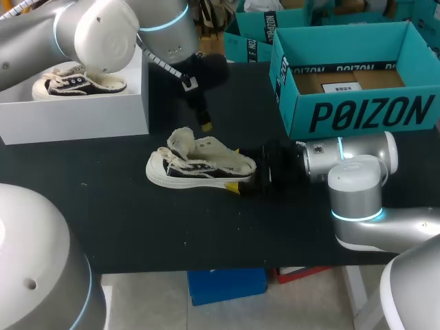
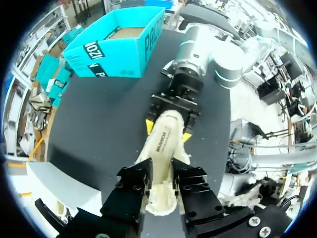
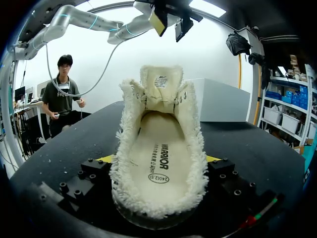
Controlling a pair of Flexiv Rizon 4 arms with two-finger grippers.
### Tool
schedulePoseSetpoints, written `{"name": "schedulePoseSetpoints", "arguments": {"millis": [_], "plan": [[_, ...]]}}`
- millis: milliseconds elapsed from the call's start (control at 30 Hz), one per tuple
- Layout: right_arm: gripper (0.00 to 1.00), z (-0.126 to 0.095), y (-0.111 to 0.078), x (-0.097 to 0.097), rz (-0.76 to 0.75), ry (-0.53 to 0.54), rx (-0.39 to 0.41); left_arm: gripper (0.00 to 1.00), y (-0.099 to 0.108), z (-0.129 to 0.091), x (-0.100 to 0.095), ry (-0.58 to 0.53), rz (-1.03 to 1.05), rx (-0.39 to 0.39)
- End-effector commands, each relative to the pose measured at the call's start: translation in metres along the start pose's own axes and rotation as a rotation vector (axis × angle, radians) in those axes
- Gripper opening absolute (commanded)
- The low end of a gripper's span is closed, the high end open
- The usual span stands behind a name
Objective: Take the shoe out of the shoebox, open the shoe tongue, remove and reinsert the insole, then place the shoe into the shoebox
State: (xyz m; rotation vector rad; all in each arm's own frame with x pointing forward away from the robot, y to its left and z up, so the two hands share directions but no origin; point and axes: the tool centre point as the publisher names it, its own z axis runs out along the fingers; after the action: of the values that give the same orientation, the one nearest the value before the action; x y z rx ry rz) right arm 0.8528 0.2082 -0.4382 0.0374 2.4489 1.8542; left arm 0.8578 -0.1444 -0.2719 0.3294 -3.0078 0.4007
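Shoe (image 1: 199, 165) out on the table (image 1: 103, 227), heel clamped in the right gripper (image 1: 242, 176).

Black table with an open teal shoebox (image 1: 364, 113) at the far right and a white box (image 1: 75, 117) at the far left, a second shoe (image 1: 75, 84) lying inside the white one. Between them, nearer the front edge: the fleece-lined shoe upright on its sole, toe to the left, yellow fingertips pressed on both sides of the heel. Left gripper (image 1: 205, 125) hung above the tongue end, clear of the shoe, fingers a narrow gap apart with nothing between. Tongue (image 3: 161, 82) standing up toward the toe; insole (image 3: 158, 158) flat inside.
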Motion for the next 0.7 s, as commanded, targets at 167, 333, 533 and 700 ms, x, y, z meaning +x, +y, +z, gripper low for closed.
{"name": "schedulePoseSetpoints", "arguments": {"millis": [167,333,533,700], "plan": [[0.00,0.0045,-0.0090,0.0005,0.001,-0.001,-0.001,0.00,0.0038,0.0056,-0.0011,0.319,0.467,-0.108],[0.00,0.0045,-0.0090,0.0005,0.001,-0.001,-0.001,0.00,0.0038,0.0056,-0.0011,0.319,0.467,-0.108],[0.00,0.0045,-0.0090,0.0005,0.001,-0.001,-0.001,0.00,0.0038,0.0056,-0.0011,0.319,0.467,-0.108],[0.00,0.0045,-0.0090,0.0005,0.001,-0.001,-0.001,0.00,0.0100,0.0112,0.0014,0.288,0.407,-0.134]]}}
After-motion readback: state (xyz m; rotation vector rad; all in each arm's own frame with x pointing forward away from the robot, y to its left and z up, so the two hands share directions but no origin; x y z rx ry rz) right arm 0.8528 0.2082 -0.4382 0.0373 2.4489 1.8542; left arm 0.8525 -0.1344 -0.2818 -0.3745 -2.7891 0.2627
